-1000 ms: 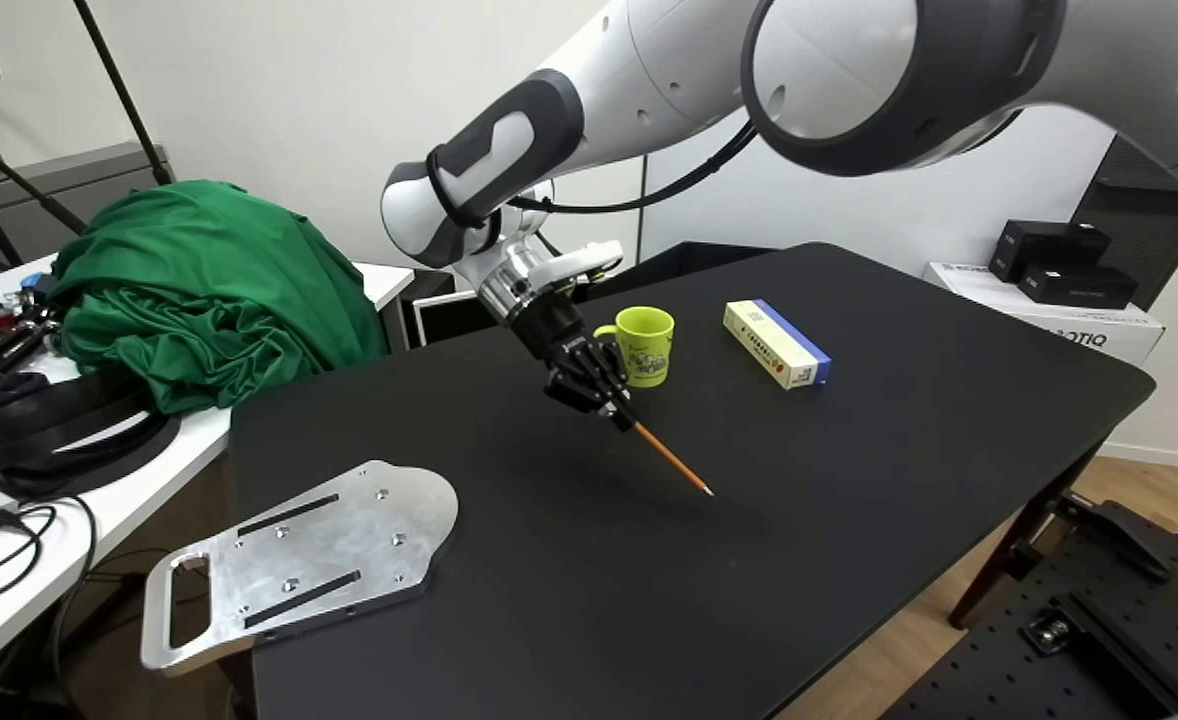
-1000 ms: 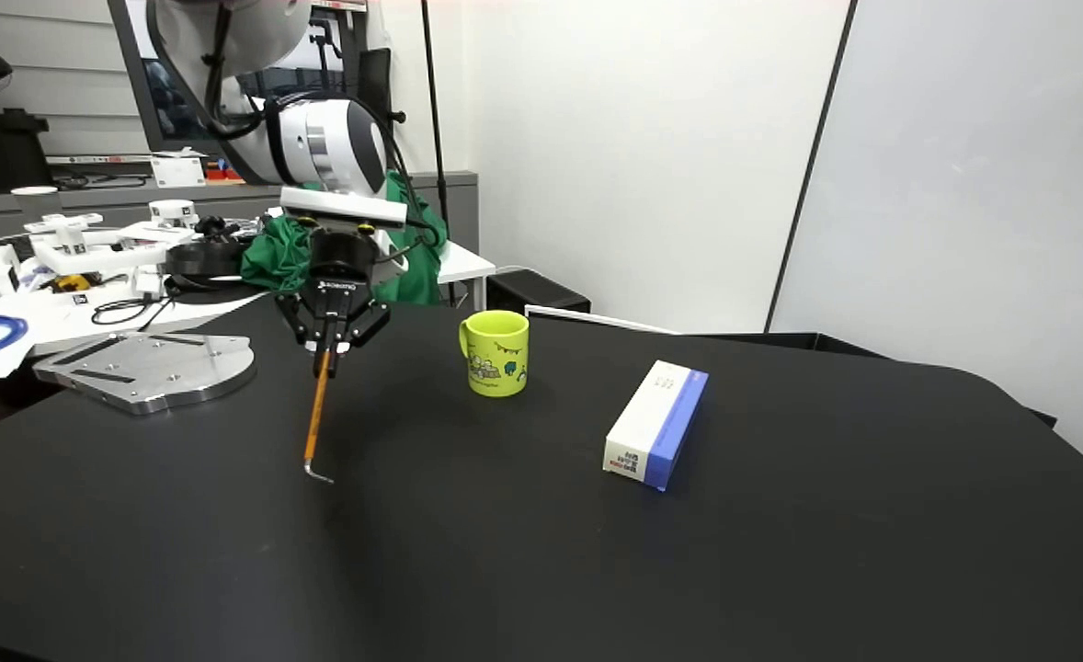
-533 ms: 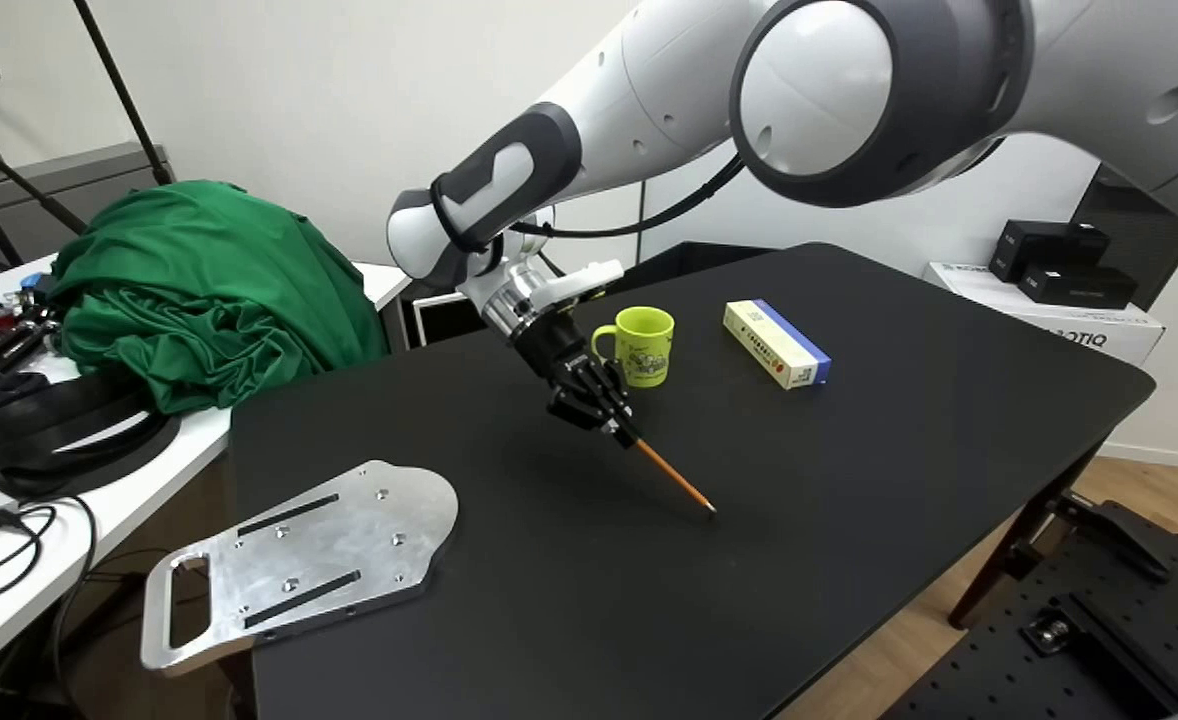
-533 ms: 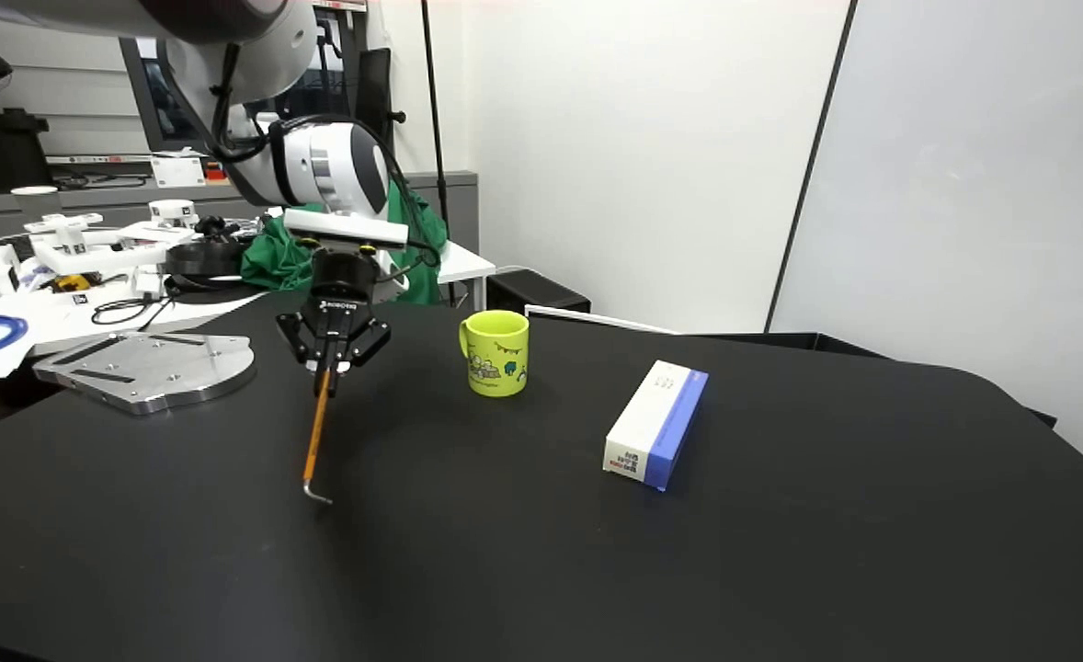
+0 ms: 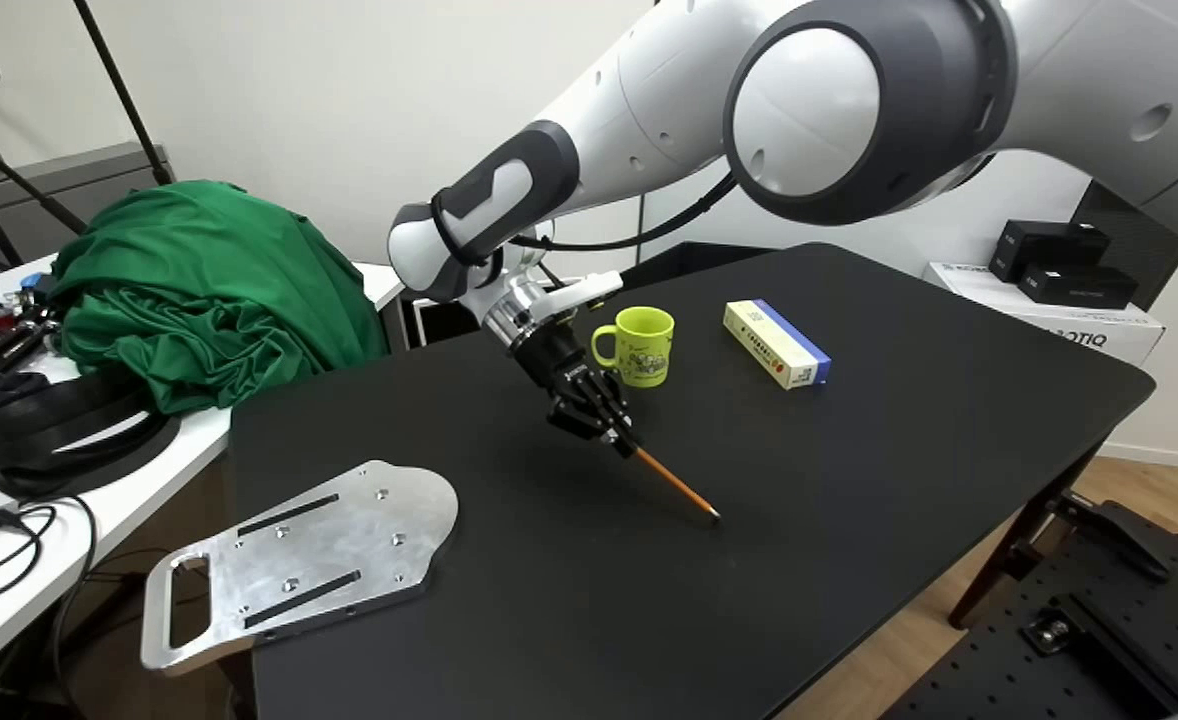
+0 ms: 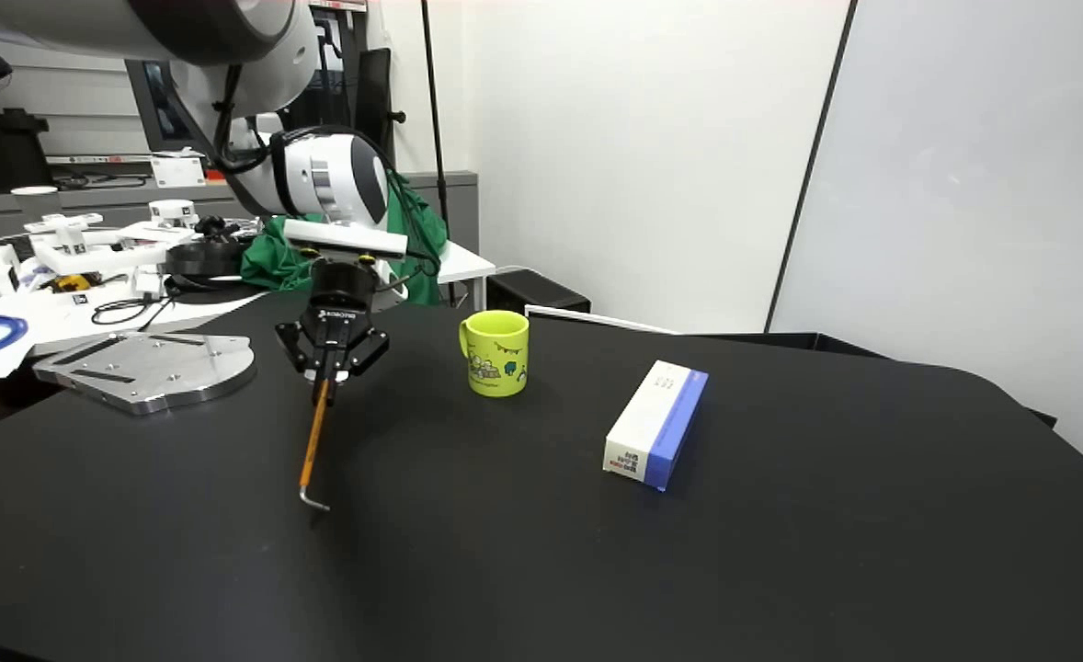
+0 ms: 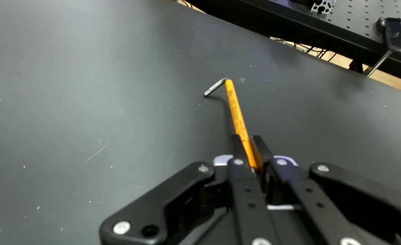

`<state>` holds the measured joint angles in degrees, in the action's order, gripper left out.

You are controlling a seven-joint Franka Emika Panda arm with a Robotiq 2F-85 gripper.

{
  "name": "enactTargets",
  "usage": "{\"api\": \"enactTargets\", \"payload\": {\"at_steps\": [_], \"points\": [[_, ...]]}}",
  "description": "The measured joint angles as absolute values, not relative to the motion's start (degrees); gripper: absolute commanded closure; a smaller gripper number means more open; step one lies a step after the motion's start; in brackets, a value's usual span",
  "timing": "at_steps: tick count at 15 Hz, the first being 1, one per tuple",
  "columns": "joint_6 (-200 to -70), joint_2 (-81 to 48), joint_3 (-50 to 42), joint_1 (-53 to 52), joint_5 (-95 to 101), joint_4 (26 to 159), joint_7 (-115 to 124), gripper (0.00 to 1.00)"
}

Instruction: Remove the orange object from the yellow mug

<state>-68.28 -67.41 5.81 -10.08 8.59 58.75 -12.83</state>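
Stick [image 7: 237, 112], one: orange, slender, with a bent metal end; just right of centre in the wrist view, outside the mug [image 6: 495, 357] and apart from it; held near its upper end, tilted, bent end lowest in both exterior views; whether that end touches the table [image 5: 849, 520] cannot be told. Gripper [image 6: 324, 393], one: black, left of centre in an exterior view, aimed downward; fingers clenched on the stick, one at either side. Mug, one: yellow-green, printed, handle to the left in both exterior views; upright on the table, near the middle of the frame. Box [image 6: 656, 428], one: oblong, pale and blue, lying flat; right of the mug in both exterior views, apart from it. Metal plate [image 5: 334, 540], one: silver, slotted; lower left of the frame in an exterior view, its handle end jutting past the table's edge. Cloth [image 5: 209, 290], one: green, bunched; upper left in an exterior view. Black boxes [image 5: 1079, 288], on a white carton [image 5: 1124, 338]; upper right in an exterior view. Arm [image 5: 639, 110], one: white and grey; spanning the upper right in an exterior view.
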Motion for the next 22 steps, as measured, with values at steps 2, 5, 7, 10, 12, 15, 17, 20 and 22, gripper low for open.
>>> {"api": "enactTargets", "payload": {"at_steps": [2, 5, 7, 10, 12, 15, 17, 20, 22], "points": [[-71.9, -67.4, 5.8, -10.0, 8.4, 58.8, -12.8, 0.98], [-82.1, -67.2, 5.8, -9.8, 7.8, 59.3, -12.5, 0.98], [-87.3, -66.6, 5.8, -9.6, 7.8, 60.3, -12.5, 0.98], [-91.4, -64.8, 5.8, -9.3, 7.8, 62.8, -12.5, 0.65], [-93.6, -63.8, 5.8, -9.2, 7.8, 64.3, -12.5, 0.58], [-95.1, -62.5, 5.8, -9.2, 7.6, 65.7, -12.5, 0.38], [-94.9, -61.3, 6.0, -9.1, 7.1, 65.9, -12.8, 0.24], [-94.3, -57.1, 6.5, -8.6, 6.1, 66.3, -13.5, 0.04], [-97.0, -52.4, 6.6, -8.2, 5.7, 67.7, -13.5, 0.00]]}}
